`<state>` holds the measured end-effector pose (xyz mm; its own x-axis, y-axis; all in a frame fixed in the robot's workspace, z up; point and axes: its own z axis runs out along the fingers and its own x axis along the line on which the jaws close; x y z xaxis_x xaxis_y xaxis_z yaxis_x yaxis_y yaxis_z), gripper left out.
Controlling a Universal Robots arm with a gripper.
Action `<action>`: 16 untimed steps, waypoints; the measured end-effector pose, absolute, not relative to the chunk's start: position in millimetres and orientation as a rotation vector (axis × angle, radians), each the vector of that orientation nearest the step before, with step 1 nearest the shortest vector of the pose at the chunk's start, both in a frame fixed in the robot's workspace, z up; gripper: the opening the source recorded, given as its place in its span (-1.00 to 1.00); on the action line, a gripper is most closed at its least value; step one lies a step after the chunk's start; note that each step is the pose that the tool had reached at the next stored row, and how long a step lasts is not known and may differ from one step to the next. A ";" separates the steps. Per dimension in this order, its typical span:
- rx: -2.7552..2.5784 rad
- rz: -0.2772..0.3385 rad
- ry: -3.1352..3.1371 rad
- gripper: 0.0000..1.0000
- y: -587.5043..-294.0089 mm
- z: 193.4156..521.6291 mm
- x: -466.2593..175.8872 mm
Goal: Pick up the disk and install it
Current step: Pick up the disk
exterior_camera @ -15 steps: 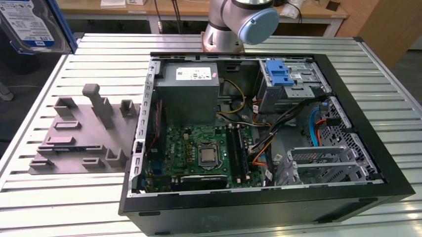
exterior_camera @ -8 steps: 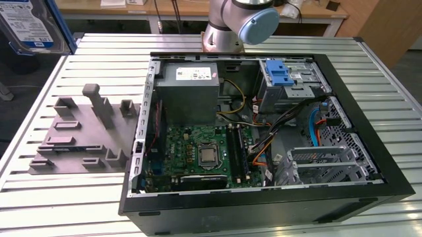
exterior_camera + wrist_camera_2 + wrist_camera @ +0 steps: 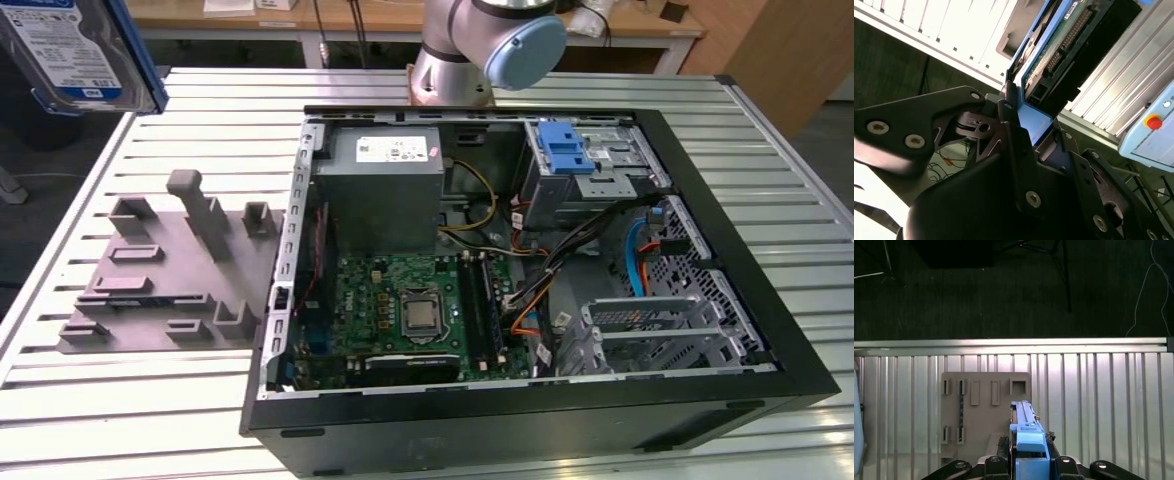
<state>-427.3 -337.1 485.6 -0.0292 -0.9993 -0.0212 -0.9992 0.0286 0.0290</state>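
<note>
The disk (image 3: 74, 50), silver-grey with a white-and-blue label and a blue carrier frame, hangs high above the table's far corner at the exterior view's left. In the first wrist view the disk (image 3: 1025, 427) stands edge-on above the slatted table, and my gripper (image 3: 1030, 461) is shut on its blue frame. The second wrist view shows the disk's green circuit-board side (image 3: 1061, 47) rising out of my gripper (image 3: 1026, 117), whose black fingers (image 3: 1009, 125) clamp the blue frame.
An open computer case (image 3: 747, 300) lies on the slatted metal table (image 3: 134, 410); it holds a grey power supply (image 3: 380, 185), a blue latch (image 3: 567, 150) and a silver cage (image 3: 661, 325). A grey holder fixture (image 3: 167, 270) sits beside the case. The arm's base (image 3: 481, 45) stands behind it.
</note>
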 end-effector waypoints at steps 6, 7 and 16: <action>2.185 -0.056 -2.249 -0.27 -340.0 485.6 -415.6; 2.185 -0.056 -2.249 -0.27 -340.5 485.6 -413.3; 2.185 -0.056 -2.249 -0.27 -347.3 485.6 -399.9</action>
